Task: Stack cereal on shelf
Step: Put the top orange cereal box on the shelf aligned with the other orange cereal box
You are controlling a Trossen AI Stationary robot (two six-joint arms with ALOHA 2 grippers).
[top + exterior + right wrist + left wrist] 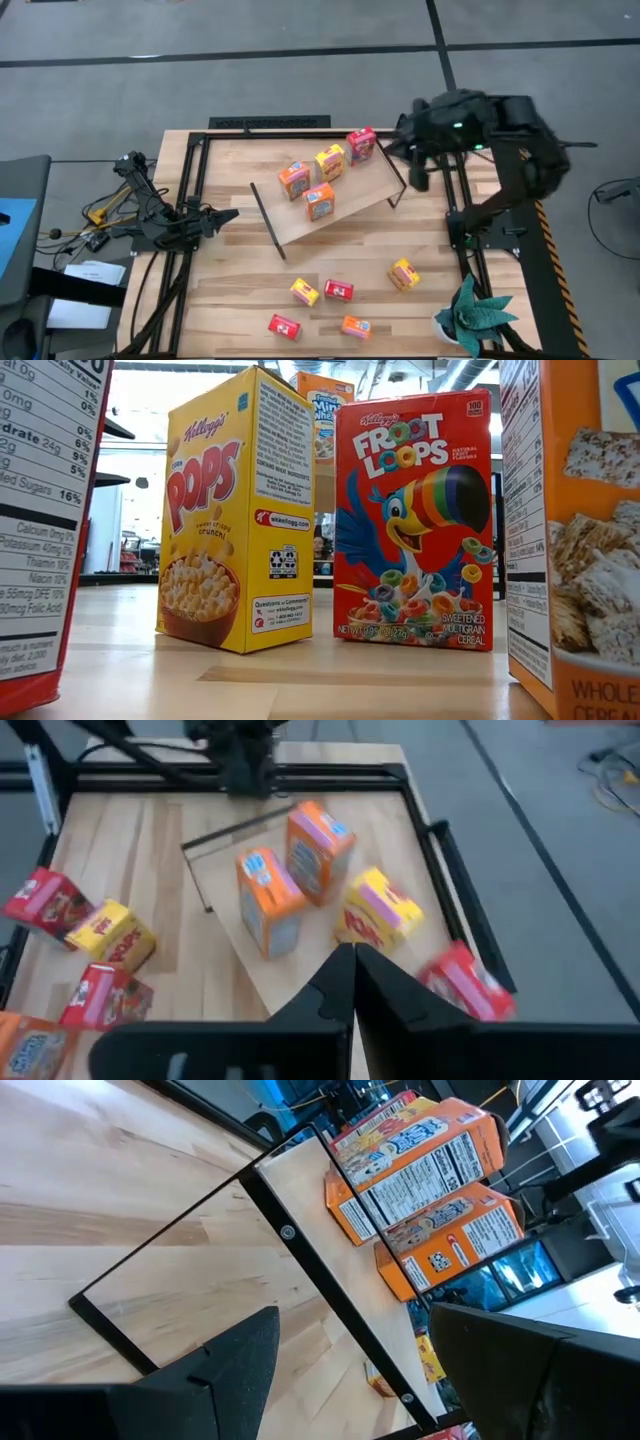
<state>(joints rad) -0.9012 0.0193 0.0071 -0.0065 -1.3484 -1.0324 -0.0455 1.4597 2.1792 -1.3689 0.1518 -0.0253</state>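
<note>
right gripper [354, 970]: fingers pressed together, empty, above shelf's [352, 205] far end | left gripper [222, 217]: spread, empty, beside shelf | cereal [320, 201]: four on shelf, five on table [240, 290]

The shelf [300, 215], a light-wood board with black rod end frames, lies skewed on the table. Four cereal boxes stand on it: two orange [294, 180] [320, 201], one yellow [330, 162], one red [361, 145] at its far end. Five further boxes [338, 290] lie scattered on the tabletop nearer the front
</note>
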